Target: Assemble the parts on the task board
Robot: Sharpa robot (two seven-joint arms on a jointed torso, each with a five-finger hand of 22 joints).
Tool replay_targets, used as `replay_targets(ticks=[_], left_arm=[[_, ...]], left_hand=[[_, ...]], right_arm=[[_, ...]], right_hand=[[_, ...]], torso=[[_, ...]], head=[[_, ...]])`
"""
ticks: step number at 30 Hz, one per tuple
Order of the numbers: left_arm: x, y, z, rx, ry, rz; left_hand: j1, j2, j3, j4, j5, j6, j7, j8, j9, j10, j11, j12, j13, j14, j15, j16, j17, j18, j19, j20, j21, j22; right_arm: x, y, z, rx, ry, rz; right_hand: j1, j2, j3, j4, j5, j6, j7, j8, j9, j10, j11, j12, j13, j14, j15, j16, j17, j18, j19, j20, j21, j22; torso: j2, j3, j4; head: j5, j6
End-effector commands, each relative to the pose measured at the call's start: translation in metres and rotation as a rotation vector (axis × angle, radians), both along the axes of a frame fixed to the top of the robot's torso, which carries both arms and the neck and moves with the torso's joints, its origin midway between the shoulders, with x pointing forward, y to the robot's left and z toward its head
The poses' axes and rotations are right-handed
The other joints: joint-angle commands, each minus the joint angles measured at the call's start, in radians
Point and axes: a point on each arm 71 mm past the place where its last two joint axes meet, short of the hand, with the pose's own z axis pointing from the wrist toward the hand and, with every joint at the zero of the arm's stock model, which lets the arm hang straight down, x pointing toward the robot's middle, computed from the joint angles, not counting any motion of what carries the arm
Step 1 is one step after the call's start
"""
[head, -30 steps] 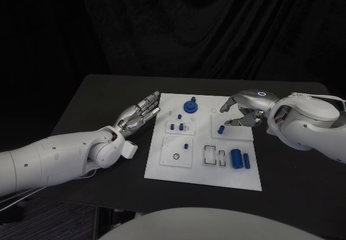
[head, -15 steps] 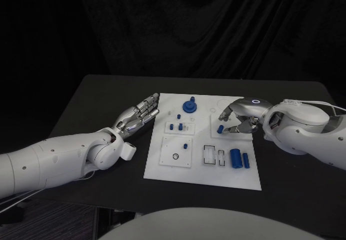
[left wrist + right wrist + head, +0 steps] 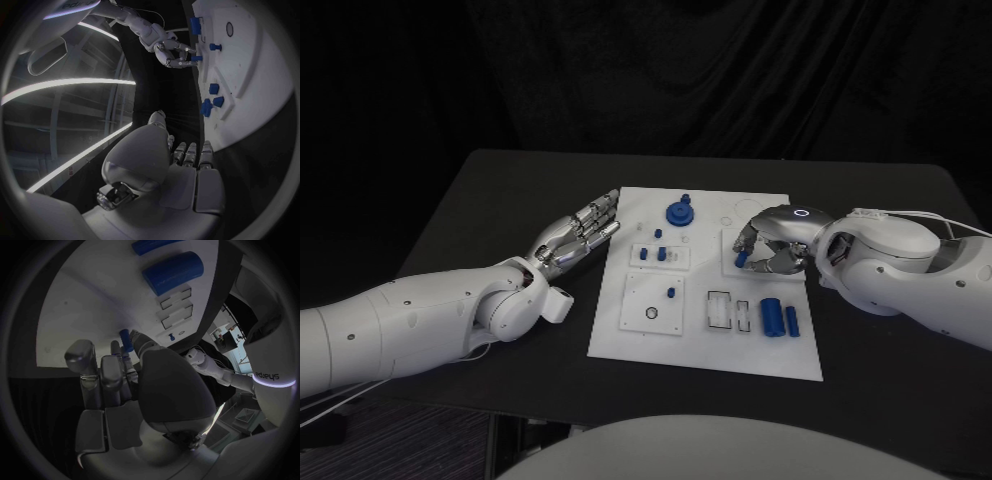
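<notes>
The white task board (image 3: 702, 345) lies mid-table. A small blue peg (image 3: 740, 258) stands upright on its right plate; my right hand (image 3: 772, 246) is curled over it and is closing its thumb and fingers on it, seen close in the right wrist view at the peg (image 3: 125, 338). In the left wrist view the right hand (image 3: 167, 46) closes on the same peg (image 3: 197, 58). My left hand (image 3: 581, 232) hovers open with fingers extended beside the board's left edge, holding nothing. A blue round knob (image 3: 679, 212), two small pegs (image 3: 651, 254) and a single peg (image 3: 672, 293) stand on the board.
Two blue cylinders (image 3: 780, 318) lie side by side near the board's right front, by two rectangular slots (image 3: 730, 311). A round hole (image 3: 653, 313) sits in the front-left plate. Black table (image 3: 502, 200) surrounds the board.
My right hand has shifted left and come down over the small blue peg, its fingers closing around it. The left hand has stayed where it was.
</notes>
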Motion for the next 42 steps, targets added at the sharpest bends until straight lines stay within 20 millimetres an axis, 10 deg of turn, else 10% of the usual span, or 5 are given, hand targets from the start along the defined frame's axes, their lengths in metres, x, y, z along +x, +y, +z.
replay_targets(ticks=[1, 26, 42], left_arm=[[-0.002, -0.002, 0.009, -0.084, -0.109, -0.018], [-0.003, -0.003, 0.003, -0.082, -0.072, -0.036], [-0.003, -0.003, 0.002, -0.081, -0.068, -0.036]], left_hand=[[0.010, 0.004, 0.009, 0.000, 0.006, -0.001, 0.009, 0.002, 0.000, -0.002, 0.010, -0.005, -0.001, 0.000, 0.006, -0.004, -0.001, -0.021, 0.000, 0.010, -0.002, 0.000], [0.038, -0.004, 0.023, -0.005, 0.020, 0.039, 0.068, 0.009, 0.005, 0.002, 0.024, -0.003, 0.000, 0.000, 0.025, -0.004, -0.001, -0.021, 0.002, 0.028, -0.001, 0.002], [0.039, -0.006, 0.023, -0.005, 0.020, 0.041, 0.074, 0.010, 0.006, 0.003, 0.025, -0.003, 0.001, 0.000, 0.025, -0.004, -0.001, -0.021, 0.002, 0.029, -0.001, 0.002]], right_arm=[[0.000, 0.003, 0.000, 0.013, -0.019, 0.010], [-0.005, 0.006, 0.007, 0.072, -0.096, 0.047], [-0.025, 0.032, 0.054, 0.119, -0.156, 0.160]], right_hand=[[0.010, -0.003, 0.007, 0.001, 0.004, 0.009, 0.000, 0.004, 0.003, 0.009, -0.001, 0.005, 0.002, -0.001, -0.010, -0.003, 0.002, -0.017, 0.000, -0.007, 0.001, 0.111], [0.053, 0.039, 0.082, -0.036, -0.036, 0.161, -0.036, 0.066, 0.060, 0.118, -0.036, 0.016, 0.022, -0.001, -0.039, -0.021, -0.015, -0.015, -0.002, -0.034, -0.009, 0.109], [0.055, 0.035, 0.097, -0.053, -0.083, 0.179, -0.041, 0.070, 0.083, 0.145, -0.042, -0.008, 0.020, -0.001, -0.044, -0.031, -0.023, -0.016, -0.001, -0.039, -0.007, 0.109]], torso=[[0.000, -0.0001, 0.0007], [0.000, 0.0001, 0.0002], [-0.001, -0.0001, -0.0001]], head=[[-0.002, 0.000], [0.012, 0.000], [0.033, 0.000]])
